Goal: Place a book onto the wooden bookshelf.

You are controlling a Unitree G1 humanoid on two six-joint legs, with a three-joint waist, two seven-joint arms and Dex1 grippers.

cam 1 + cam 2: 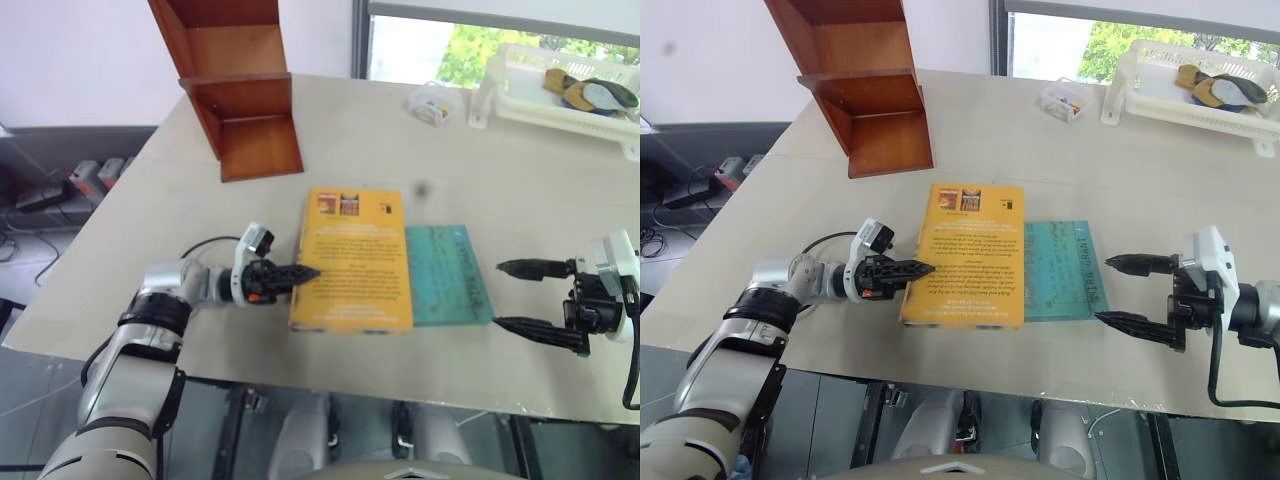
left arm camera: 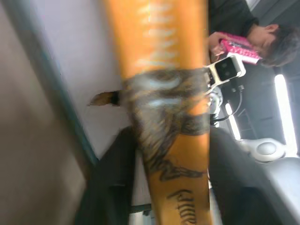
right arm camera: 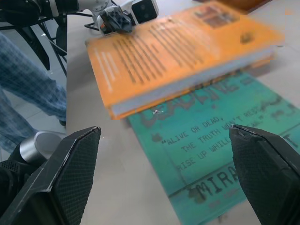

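**Still at the pickup: book partly raised, shelf waiting**

Clearly the book (image 1: 352,262) is raised off the table (image 1: 520,210) at its spine side, overlapping the teal book (image 1: 450,275). The left hand (image 1: 300,273) has a finger on each side of the book at its spine edge; whether it pinches the cover, I cannot tell. The right hand (image 1: 520,295) hangs released beyond the teal book. Next: a firm grasp, then a lift toward the wooden bookshelf (image 1: 240,100) (well beyond both hands). The left wrist view adds a seated person (image 2: 262,37).
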